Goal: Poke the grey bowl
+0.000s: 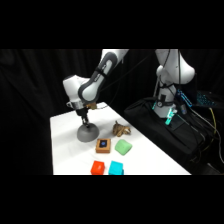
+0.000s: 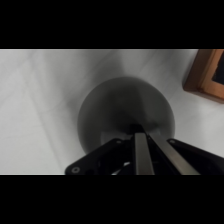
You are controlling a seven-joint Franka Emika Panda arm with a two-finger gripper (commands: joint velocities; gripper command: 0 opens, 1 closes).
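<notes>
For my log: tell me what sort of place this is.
Likely a robotics lab: a white arm's gripper at a grey bowl on a white table, black backdrop, cabled equipment beside it.

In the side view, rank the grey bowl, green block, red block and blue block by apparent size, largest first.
1. Grey bowl, clearly largest.
2. Green block.
3. Red block and blue block look about alike; both sit nearest the camera and are cut by the picture's edge, so I won't rank them.
</notes>
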